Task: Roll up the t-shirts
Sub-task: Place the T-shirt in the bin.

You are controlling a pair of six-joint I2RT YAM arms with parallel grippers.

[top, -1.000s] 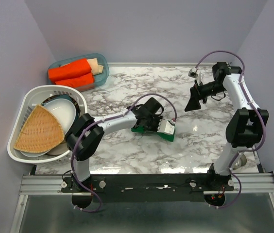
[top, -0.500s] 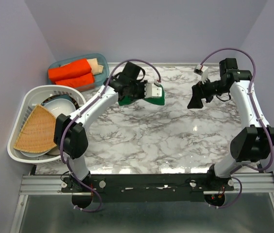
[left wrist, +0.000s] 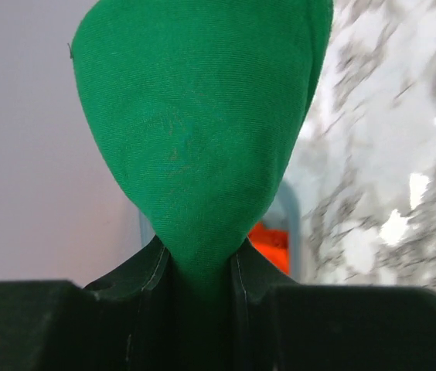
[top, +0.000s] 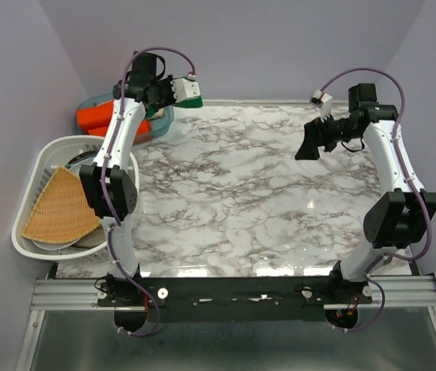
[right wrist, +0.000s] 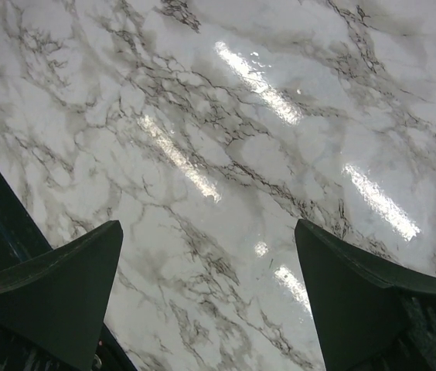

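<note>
My left gripper is shut on a rolled green t-shirt and holds it in the air at the far left, just right of the blue bin. In the left wrist view the green roll fills the frame between my fingers, with the bin's edge and orange cloth behind it. My right gripper is open and empty above the marble table at the far right; its wrist view shows only bare marble between the fingertips.
The blue bin holds rolled orange t-shirts. A white basket at the left holds bowls and a woven wedge-shaped mat. Walls close in the back and both sides.
My left arm has swung from the table's middle to the far left, carrying the green roll up beside the blue bin. My right arm shifted slightly.
</note>
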